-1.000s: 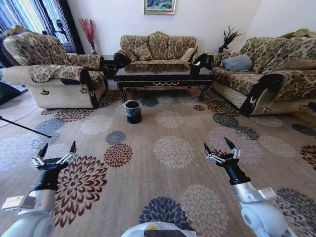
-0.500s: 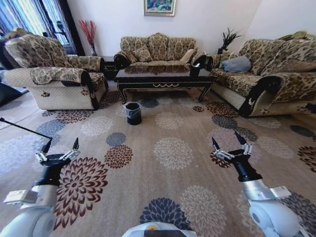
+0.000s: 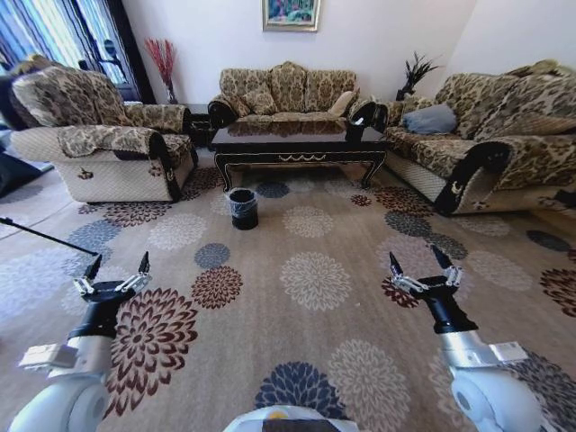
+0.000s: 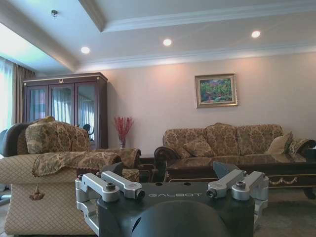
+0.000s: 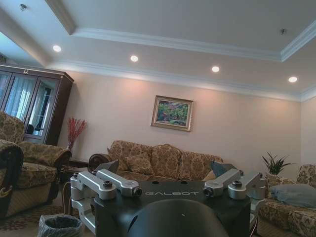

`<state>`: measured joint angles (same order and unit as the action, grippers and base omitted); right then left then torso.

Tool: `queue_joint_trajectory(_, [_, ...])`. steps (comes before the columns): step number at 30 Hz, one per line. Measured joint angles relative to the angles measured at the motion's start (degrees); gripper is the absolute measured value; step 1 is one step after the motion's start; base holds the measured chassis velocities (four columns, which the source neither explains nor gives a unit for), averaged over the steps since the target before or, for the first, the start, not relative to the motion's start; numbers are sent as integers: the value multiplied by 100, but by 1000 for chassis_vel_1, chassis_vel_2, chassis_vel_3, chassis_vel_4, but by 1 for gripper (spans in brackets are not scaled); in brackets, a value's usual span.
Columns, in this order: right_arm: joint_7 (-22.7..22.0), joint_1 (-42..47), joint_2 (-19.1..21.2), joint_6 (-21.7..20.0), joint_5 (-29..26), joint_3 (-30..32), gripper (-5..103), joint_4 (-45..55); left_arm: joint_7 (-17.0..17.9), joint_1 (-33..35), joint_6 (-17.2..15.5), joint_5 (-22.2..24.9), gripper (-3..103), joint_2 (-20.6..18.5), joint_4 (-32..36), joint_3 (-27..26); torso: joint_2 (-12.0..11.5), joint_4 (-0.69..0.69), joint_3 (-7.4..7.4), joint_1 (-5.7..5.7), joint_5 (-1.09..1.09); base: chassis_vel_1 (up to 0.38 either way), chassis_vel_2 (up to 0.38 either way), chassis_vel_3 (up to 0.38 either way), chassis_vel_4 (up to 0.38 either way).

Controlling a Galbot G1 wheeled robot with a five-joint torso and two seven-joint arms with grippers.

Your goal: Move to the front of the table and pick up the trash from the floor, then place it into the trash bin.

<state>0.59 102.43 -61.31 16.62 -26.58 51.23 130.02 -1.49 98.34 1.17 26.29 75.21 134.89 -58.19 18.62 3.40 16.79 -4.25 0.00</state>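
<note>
The dark glossy table (image 3: 297, 144) stands across the room in front of the back sofa; the left wrist view catches its gold-trimmed end (image 4: 276, 172). The small black trash bin (image 3: 242, 207) with its clear liner sits on the floor (image 3: 315, 279) just before the table's left end, and the right wrist view shows it too (image 5: 59, 226). No trash can be made out on the patterned carpet. My left gripper (image 3: 120, 268) (image 4: 170, 174) and right gripper (image 3: 416, 263) (image 5: 173, 173) are held high over the near carpet, both open and holding nothing.
A patterned armchair (image 3: 99, 144) stands at the left, a sofa (image 3: 288, 90) behind the table and another sofa (image 3: 486, 135) along the right. A thin black rod (image 3: 45, 232) slants in from the left edge. Open carpet lies between me and the bin.
The whole picture has shifted slightly, so the camera has moved. Both grippers sit a little further right in the view, the right one also further from its arm's earlier spot. They stay open.
</note>
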Motion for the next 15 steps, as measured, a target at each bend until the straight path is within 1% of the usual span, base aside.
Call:
queue_joint_trajectory(3, [-114, 1, 10, -76, 17, 5, 100, 21, 19, -4, 7, 11, 100, -2, 0, -2, 88, 0, 58, -28, 0, 0, 0, 0, 0])
queue_joint_trajectory(5, [-160, 3, 11, -107, 19, 4, 100, 32, 24, -4, 8, 12, 100, 0, 0, -3, 105, 0, 68, -34, 0, 0, 0, 0, 0])
queue_joint_trajectory(7, [-311, 0, 21, -202, 17, 1, 100, 58, 54, -5, 19, 16, 100, 23, -1, -2, 176, 0, 115, -61, 0, 0, 0, 0, 0])
queue_joint_trajectory(15, [-354, -19, 50, -213, 31, 7, 100, 47, 65, 40, 46, 20, 100, 76, 28, -19, 342, 0, 216, -124, 0, 0, 0, 0, 0])
